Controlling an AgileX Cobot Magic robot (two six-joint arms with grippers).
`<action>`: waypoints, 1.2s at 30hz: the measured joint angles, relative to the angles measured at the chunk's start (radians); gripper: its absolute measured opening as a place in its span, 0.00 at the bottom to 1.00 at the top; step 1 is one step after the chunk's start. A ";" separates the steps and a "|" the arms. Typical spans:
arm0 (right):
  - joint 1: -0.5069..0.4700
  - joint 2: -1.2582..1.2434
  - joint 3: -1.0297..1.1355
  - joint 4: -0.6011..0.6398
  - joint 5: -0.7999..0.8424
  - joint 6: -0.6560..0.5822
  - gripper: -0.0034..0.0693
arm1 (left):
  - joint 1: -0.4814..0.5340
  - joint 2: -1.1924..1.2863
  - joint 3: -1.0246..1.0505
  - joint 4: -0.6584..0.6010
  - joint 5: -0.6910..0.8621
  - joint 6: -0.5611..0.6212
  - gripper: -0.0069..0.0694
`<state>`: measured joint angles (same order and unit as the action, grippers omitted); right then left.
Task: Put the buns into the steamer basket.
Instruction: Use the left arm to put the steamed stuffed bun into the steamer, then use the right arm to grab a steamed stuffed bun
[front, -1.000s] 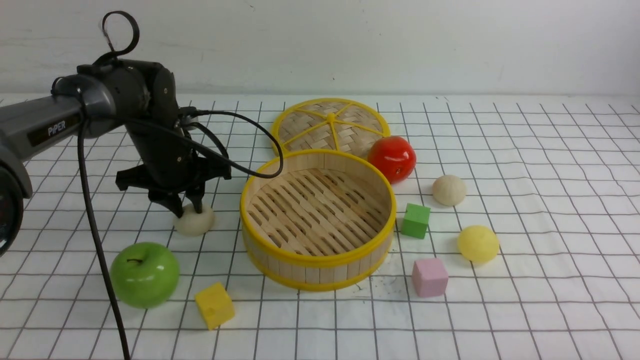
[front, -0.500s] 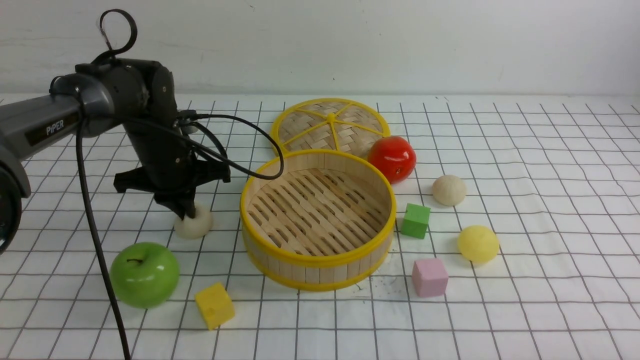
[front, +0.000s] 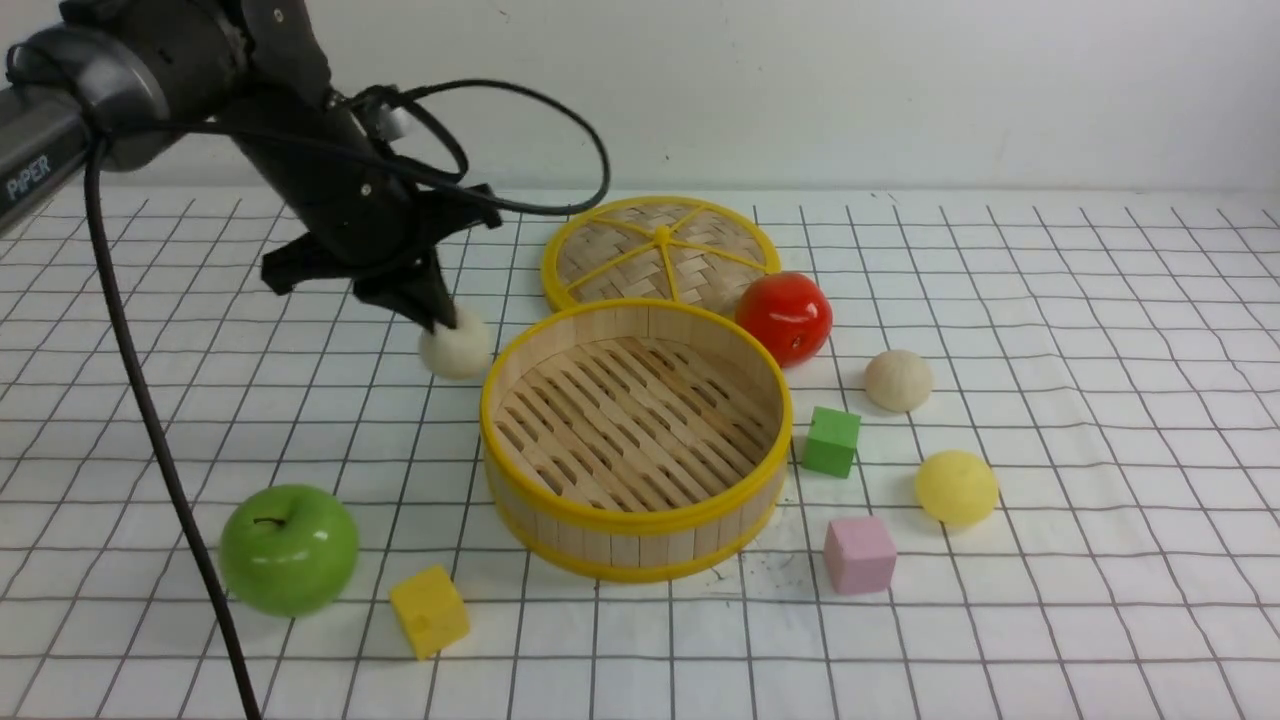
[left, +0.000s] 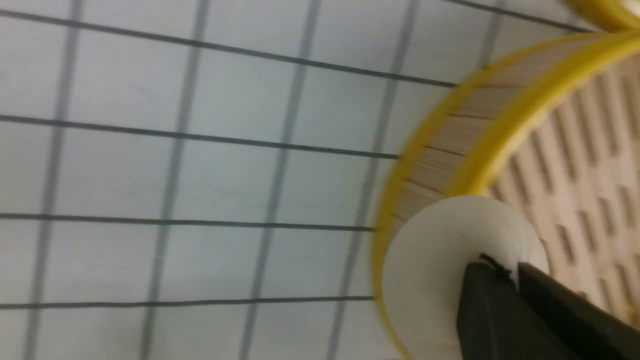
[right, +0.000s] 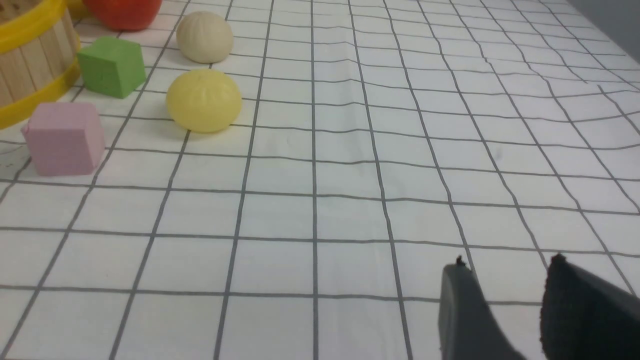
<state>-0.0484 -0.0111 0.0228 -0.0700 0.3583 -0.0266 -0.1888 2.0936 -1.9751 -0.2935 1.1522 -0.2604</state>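
Front view, far left: green apple (front: 288, 548) and yellow cube (front: 429, 611) just sitting there, not part of the job.
Left gripper (front: 437, 318): jaws pressed together, pinching the top of the first bun (front: 457, 345). The left wrist view shows that bun hanging in the air right over the basket's left rim.
Steamer basket (front: 620, 548): middle of the table, slatted floor bare, no buns in it.
Lid (front: 660, 245): lying flat right behind the basket; can't tell if they touch.
Red fruit (front: 785, 315): just beside the basket's back-right rim.
Other buns: cream bun (front: 898, 380) and yellow bun (front: 956, 487) on the cloth right of the basket, with a green cube (front: 832, 440) and pink cube (front: 859, 555) nearby.
Right gripper (right: 506, 260): jaws apart, nothing between them, low over bare cloth and well apart from those two buns.
Step in hand: looks like bun one is being carried to the basket, so roughly a third in at best.
Next move: I'd say go further right until the bun clears the rim and sits over the slats, then lower and let go. The pinch is only on the top, so it might slip.
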 joint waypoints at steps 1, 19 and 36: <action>0.000 0.000 0.000 0.000 0.000 0.000 0.38 | -0.019 0.000 -0.001 -0.039 -0.001 0.027 0.08; 0.000 0.000 0.000 0.000 0.000 0.000 0.38 | -0.148 0.066 0.000 0.108 -0.097 -0.027 0.32; 0.000 0.000 0.000 0.000 0.000 0.000 0.38 | -0.149 -0.296 -0.022 0.130 0.084 -0.002 0.48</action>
<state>-0.0484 -0.0111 0.0228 -0.0700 0.3583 -0.0266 -0.3376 1.7974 -1.9967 -0.1640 1.2365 -0.2621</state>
